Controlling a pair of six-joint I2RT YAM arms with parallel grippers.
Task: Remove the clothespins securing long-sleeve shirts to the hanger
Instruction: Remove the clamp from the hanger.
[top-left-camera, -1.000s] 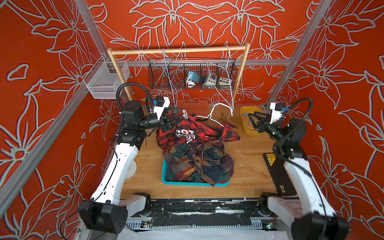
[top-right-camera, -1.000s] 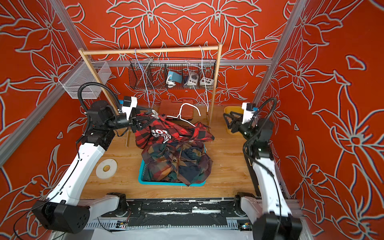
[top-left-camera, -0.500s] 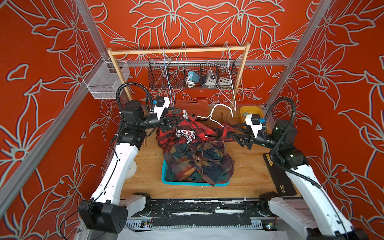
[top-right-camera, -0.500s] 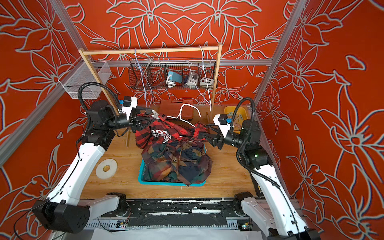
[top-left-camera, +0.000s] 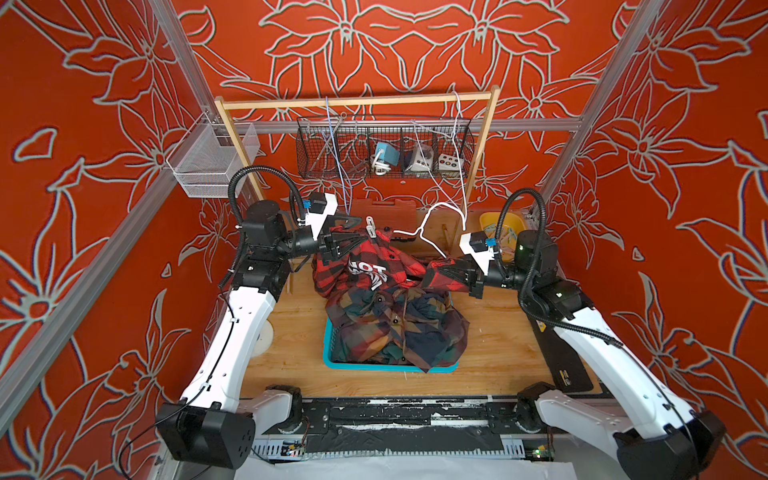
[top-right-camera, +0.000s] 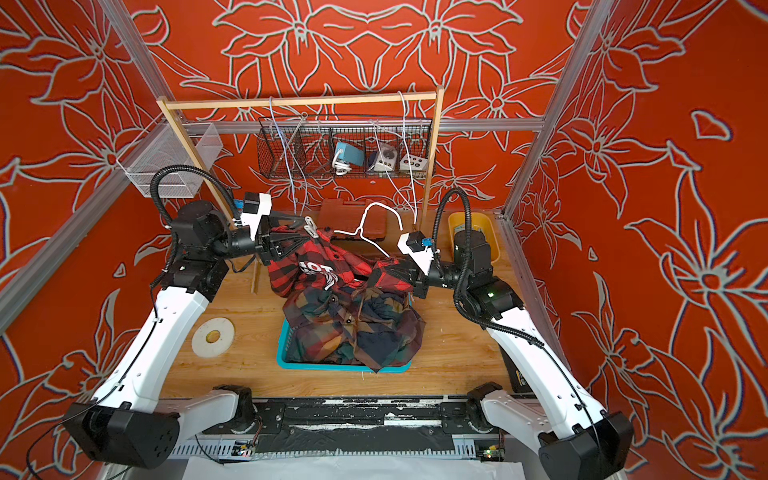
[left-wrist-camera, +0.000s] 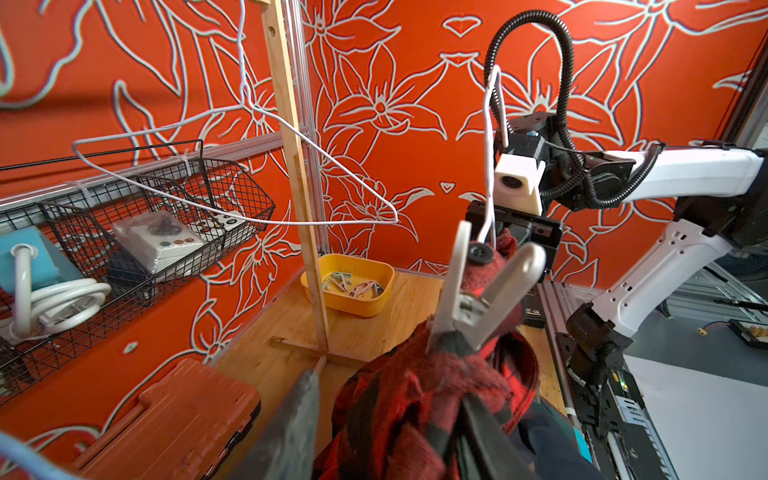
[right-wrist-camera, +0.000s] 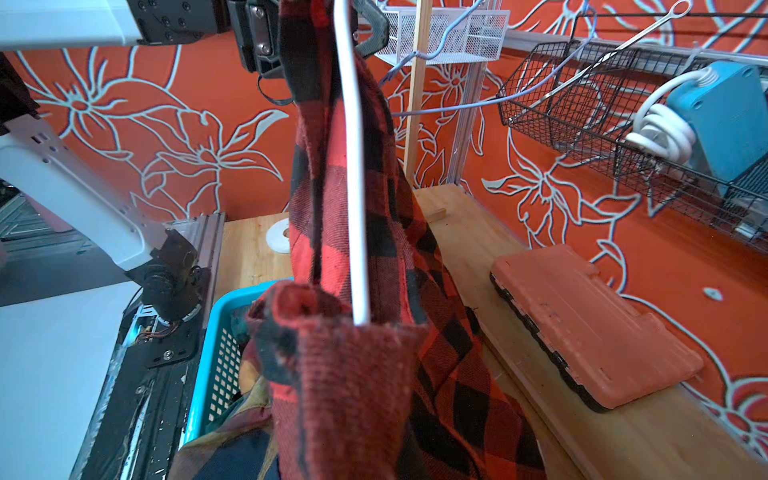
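Note:
A red-and-black check shirt (top-left-camera: 374, 266) with white lettering hangs on a white wire hanger (top-left-camera: 432, 220) between my two arms. My left gripper (top-left-camera: 345, 241) is open at the shirt's left shoulder. A cream-white clothespin (top-left-camera: 370, 227) is clipped onto the cloth just beyond its fingers and shows in the left wrist view (left-wrist-camera: 478, 291). My right gripper (top-left-camera: 446, 270) is shut on the right shoulder, and red cloth hides its jaws in the right wrist view beside the hanger wire (right-wrist-camera: 353, 166). A dark plaid shirt lies heaped in a teal basket (top-left-camera: 374, 368).
A yellow tub (top-left-camera: 494, 220) holding several loose clothespins stands at the back right. An orange tool case (top-left-camera: 382, 208) lies behind the shirts, below a wooden rack (top-left-camera: 357, 102) and a black wire basket (top-left-camera: 382, 153). A white tape roll (top-right-camera: 212, 336) lies at the left.
My right arm swung left from over the yellow tub to the shirt's right shoulder, and its jaws closed on the cloth. The left arm stayed put.

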